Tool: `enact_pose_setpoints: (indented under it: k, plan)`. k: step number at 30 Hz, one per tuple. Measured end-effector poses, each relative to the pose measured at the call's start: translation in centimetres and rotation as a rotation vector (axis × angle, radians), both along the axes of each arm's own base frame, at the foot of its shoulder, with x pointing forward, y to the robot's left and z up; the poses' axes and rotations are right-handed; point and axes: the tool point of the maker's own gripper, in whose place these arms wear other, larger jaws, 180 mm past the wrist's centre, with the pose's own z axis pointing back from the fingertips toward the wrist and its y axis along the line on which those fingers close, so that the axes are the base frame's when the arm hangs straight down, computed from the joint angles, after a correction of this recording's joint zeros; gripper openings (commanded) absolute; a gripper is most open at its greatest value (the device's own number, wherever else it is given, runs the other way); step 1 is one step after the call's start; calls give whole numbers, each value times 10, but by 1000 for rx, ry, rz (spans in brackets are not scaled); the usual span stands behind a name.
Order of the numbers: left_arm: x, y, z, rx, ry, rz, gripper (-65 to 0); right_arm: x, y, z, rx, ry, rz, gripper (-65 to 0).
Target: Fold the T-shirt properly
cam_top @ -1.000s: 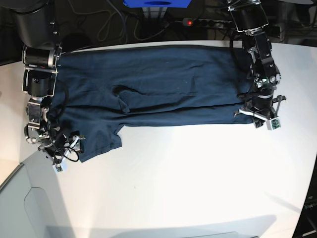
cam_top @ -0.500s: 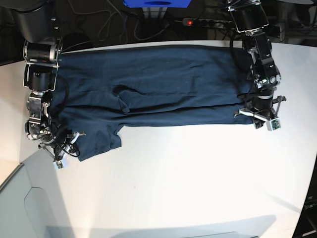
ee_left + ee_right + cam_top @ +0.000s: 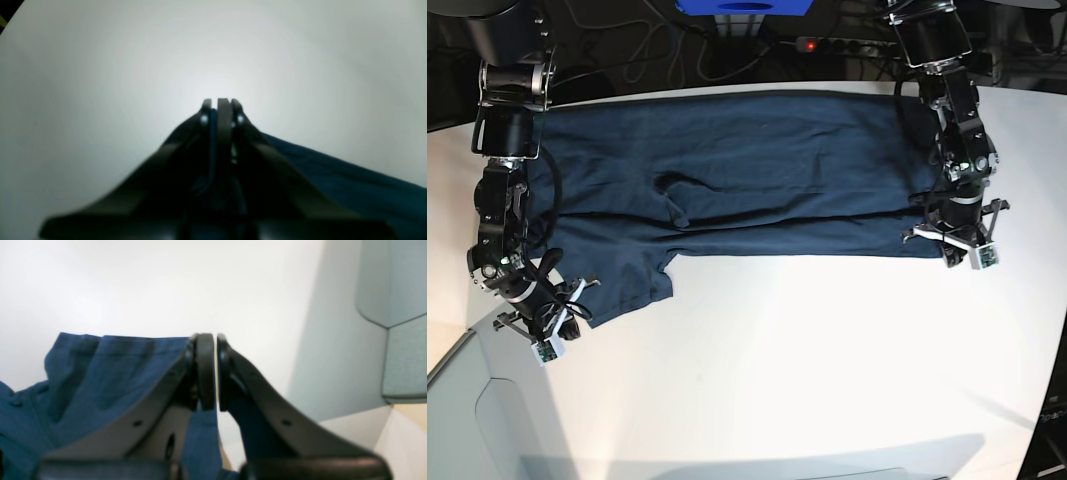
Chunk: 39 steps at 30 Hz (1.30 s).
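The T-shirt (image 3: 737,180) is lying spread across the upper half of the white table (image 3: 827,360) in the base view, one sleeve trailing toward the lower left. The right gripper (image 3: 211,370) is hovering with closed, empty jaws above that sleeve's edge (cloth is showing below the fingertips). The left gripper (image 3: 220,113) is pinching the hem at the right of the base view, jaws clenched on a thin blue strip.

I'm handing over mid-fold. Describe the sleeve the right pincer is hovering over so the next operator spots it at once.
Start from the white table and the dark navy T-shirt spread across its far half. At the shirt's left end in the base view, one short flap, the sleeve, juts toward the camera below the straight folded edge. The right pincer is shut and empty above its outer corner.
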Motion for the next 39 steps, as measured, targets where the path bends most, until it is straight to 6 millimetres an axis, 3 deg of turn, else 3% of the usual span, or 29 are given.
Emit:
enact_pose_setpoints:
  k: [3, 9, 12, 16, 20, 23, 27, 30, 39]
  plan:
    - [0, 0, 0, 1, 0, 0, -650, -2, -3, -16, 13, 46, -13, -572]
    - [-1, 1, -1, 1, 3, 1, -650, -10, -16, -61, 52, 189, -64, -223]
    - [-1, 1, -1, 0, 5, 1, -650, -7, -19, -73, 83, 228, -84, -154]
    - [-1, 1, -1, -1, 6, 2, -650, -9, -18, -83, 108, 236, -92, -156]
    - [-2, 0, -2, -1, 8, 1, -650, -9, -17, -86, 124, 232, -96, -227]
    - [-3, 0, -2, -1, 8, 2, -650, -10, -16, -89, 139, 232, -99, -346]
    - [-3, 0, -3, -1, 9, 2, -650, -12, -15, -90, 148, 225, -101, -554]
    - [-3, 0, -3, -1, 8, 2, -650, -12, -12, -90, 154, 225, -99, -650]
    - [-3, -1, -4, -4, 9, 2, -650, -18, -8, -89, 142, 216, -84, -648]
